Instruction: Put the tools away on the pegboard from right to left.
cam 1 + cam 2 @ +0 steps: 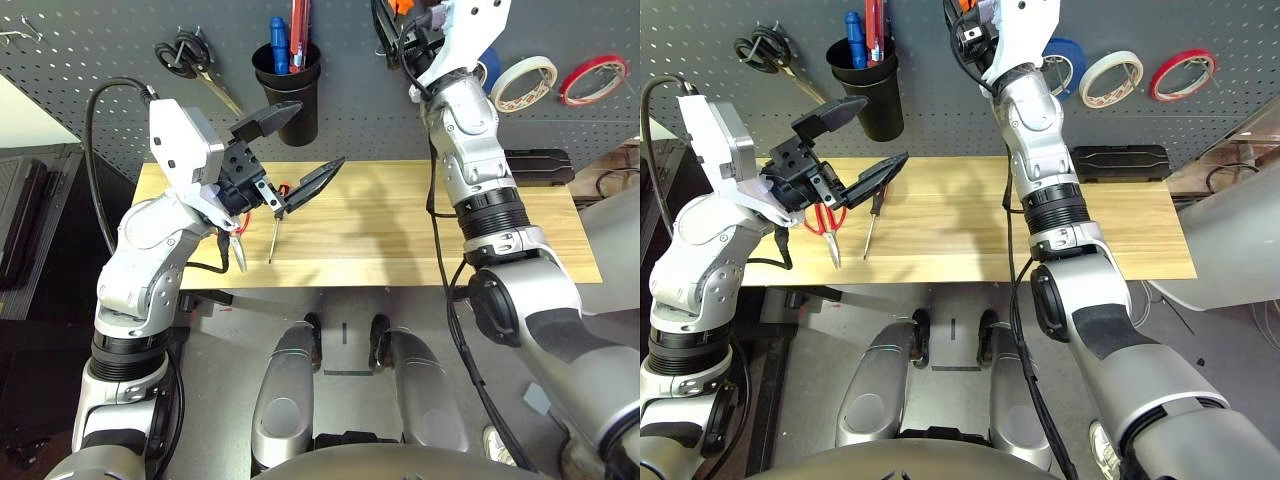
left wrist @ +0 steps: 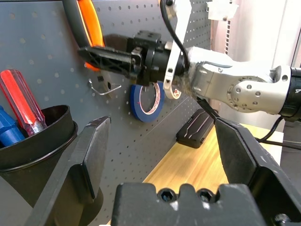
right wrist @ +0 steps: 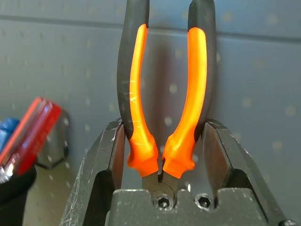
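1. Pliers (image 3: 164, 117) clamped in right end effector (image 3: 164, 179) near the pivot, orange-and-black handles pointing up alongside the pegboard (image 1: 100, 90); grip low on the handles likely leaves their span free to slip over a hook.
2. Bare metal hook (image 2: 104, 87) just below the pliers on the board, blue tape roll (image 2: 146, 100) beside it; probable target peg, contact not yet made.
3. White tape roll (image 1: 524, 82) already hung, red tape roll (image 1: 592, 78) to its right, so rightmost tool done.
4. Left end effector (image 1: 290, 150) spread wide and empty, hovering above the table (image 1: 400, 230) in front of black cup (image 1: 288, 95).
5. Slim screwdriver (image 1: 871, 222) and red-handled scissors (image 1: 826, 225) lying on table near its left end, below the left end effector.
6. Room tight around the hook: cup to one side, blue roll to the other. Black case (image 1: 1118, 162) at table's rear edge, well apart.
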Tool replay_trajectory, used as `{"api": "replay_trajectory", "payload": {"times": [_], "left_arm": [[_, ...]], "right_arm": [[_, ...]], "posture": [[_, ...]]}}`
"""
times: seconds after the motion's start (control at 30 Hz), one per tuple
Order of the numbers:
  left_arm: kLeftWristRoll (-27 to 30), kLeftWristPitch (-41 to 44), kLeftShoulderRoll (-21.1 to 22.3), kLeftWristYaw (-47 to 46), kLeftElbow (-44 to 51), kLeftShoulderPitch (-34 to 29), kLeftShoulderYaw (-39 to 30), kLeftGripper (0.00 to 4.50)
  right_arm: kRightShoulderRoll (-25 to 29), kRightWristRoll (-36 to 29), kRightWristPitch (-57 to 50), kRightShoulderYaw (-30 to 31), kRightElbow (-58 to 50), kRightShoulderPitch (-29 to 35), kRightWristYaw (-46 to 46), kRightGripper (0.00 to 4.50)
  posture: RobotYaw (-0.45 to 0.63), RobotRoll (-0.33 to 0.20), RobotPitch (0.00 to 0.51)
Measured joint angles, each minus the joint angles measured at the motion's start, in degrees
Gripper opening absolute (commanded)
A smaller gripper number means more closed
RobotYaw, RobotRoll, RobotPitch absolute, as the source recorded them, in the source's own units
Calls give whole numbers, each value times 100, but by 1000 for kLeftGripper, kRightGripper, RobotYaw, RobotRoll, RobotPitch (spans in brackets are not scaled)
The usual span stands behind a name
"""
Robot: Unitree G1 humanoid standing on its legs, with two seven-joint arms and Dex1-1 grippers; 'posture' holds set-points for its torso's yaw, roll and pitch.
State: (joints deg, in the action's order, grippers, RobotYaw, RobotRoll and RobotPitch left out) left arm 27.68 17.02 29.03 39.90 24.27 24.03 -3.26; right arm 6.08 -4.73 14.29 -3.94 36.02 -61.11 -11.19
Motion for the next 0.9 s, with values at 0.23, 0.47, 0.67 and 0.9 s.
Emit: {"api": "replay_trajectory", "payload": {"times": [0.23, 0.47, 0.67, 0.9], "left_arm": [[-3, 1, 0, -1, 0, 1, 20, 4500], [-47, 0, 0, -9, -4, 0, 56, 4500], [-93, -3, 3, -14, -17, -12, 66, 4500], [-255, -31, 34, -62, -68, -99, 101, 4500]], "right_arm": [[10, 101, -111, 66, 10, 94, 7, 2595], [215, 283, 348, 114, -311, 413, -22, 4449], [478, 334, 443, 117, -1255, 1255, -183, 4449], [891, 259, -472, 355, -2981, 2720, -807, 4449]], "posture": [[208, 0, 272], [216, 0, 278], [216, 0, 281], [212, 0, 282]]}}
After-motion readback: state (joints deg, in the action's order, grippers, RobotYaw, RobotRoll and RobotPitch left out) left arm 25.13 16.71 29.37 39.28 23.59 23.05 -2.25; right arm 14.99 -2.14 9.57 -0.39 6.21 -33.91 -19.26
